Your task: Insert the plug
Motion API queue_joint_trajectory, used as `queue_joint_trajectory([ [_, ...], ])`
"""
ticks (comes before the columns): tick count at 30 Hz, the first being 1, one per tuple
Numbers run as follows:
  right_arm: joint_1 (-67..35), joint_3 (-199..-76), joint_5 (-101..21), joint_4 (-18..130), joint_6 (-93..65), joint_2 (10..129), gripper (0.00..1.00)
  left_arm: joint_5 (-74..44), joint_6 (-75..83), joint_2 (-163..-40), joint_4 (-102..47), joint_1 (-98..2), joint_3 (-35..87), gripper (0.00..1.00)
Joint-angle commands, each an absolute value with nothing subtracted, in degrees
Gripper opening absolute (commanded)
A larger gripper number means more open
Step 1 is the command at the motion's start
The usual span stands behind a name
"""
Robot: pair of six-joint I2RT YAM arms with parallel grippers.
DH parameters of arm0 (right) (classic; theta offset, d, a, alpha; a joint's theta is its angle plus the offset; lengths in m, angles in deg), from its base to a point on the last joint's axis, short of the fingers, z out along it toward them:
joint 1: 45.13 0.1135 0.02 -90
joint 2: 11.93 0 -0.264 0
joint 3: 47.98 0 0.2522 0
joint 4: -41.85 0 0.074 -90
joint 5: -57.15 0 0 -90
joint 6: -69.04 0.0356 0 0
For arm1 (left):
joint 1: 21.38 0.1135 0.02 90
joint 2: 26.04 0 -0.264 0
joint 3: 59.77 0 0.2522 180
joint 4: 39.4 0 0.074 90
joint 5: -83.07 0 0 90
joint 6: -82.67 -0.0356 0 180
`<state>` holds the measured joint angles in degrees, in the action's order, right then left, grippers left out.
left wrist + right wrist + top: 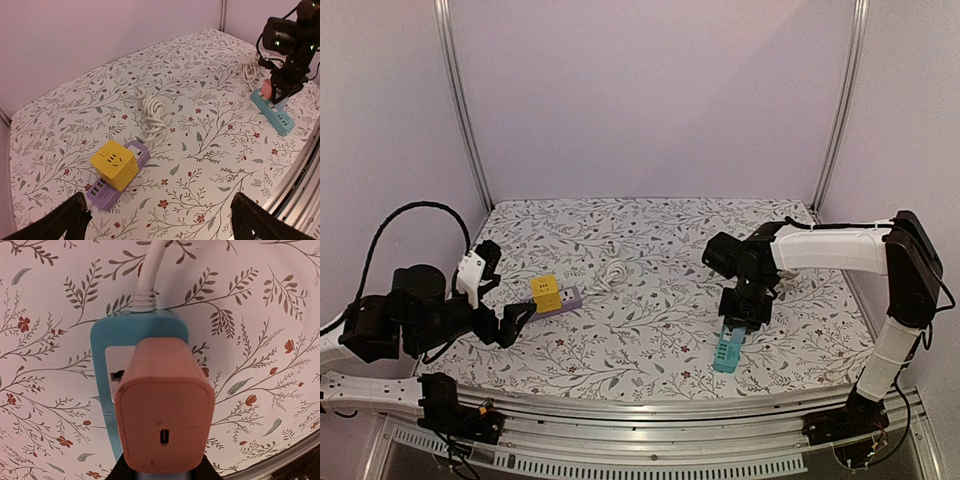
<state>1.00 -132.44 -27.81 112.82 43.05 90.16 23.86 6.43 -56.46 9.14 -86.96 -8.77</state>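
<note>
Your right jaws are clamped on the salmon-pink square plastic plug (165, 410). They hold it upright over the cable end of the teal plastic power strip (140, 330), prongs presumably facing down, which looks like the pose for pushing it in. The strip lies flat on the floral-patterned tabletop (650, 230), right of centre, nr the front edge.

Your left jaws are spread wide w/ nothing in them. They sit high beside the purple plastic power strip (139, 150) w/ the yellow cube adapter (114, 165) on it, well apart from the work, prob. just staying clear.

Hidden: the prongs & the socket under the plug, so you can't tell if it's seated, partly in or just above. One socket hole peeks out left of the plug. In the top view the arm covers most of the plug, & the right wrist view cuts off the strip's far end.
</note>
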Motion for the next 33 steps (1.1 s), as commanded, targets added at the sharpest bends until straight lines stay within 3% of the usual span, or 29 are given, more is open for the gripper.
queue_joint_trajectory([
  [1,1.28,-130.77,-27.66,112.22,42.70,93.25,0.00,24.72,6.54,-56.87,9.45,-87.64,-9.53,0.99],
  [20,-0.80,-127.17,-30.61,105.40,37.37,97.66,0.00,25.59,6.87,-57.31,9.98,-87.63,-8.55,1.00],
  [33,-6.21,-137.93,-27.92,110.19,24.48,100.66,0.00,27.80,5.02,-61.37,9.25,-87.56,-5.24,1.00],
])
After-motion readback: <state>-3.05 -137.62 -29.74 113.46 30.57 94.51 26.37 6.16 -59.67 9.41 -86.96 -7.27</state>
